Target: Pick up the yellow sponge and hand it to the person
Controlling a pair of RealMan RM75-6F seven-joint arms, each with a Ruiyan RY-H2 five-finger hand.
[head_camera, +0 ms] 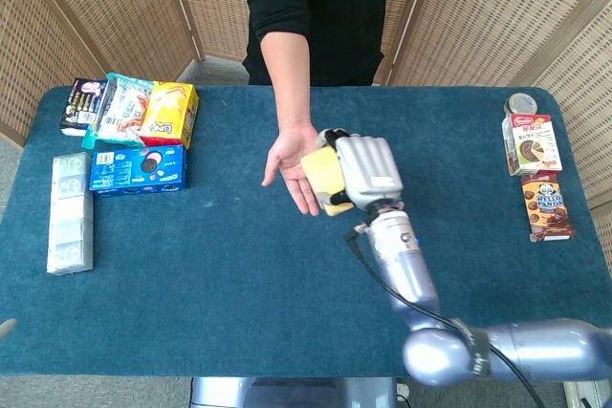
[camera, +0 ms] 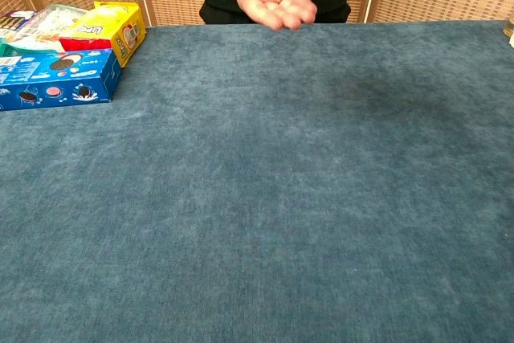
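The yellow sponge [head_camera: 323, 179] is held clear of the tabletop [head_camera: 239, 274] in the right robot hand [head_camera: 361, 171], whose fingers are wrapped around it. It is carried beside the person's open palm [head_camera: 292, 161], at the fingertips, with the palm turned up to receive it. The pickup can be judged done; what is left is the release into the palm. Whether sponge and palm touch cannot be told. Of the left robot hand only a fingertip is seen.

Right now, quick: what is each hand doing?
Left hand: only a fingertip in view, nearly still.
Right hand: holding the yellow sponge, beside the person's open palm.
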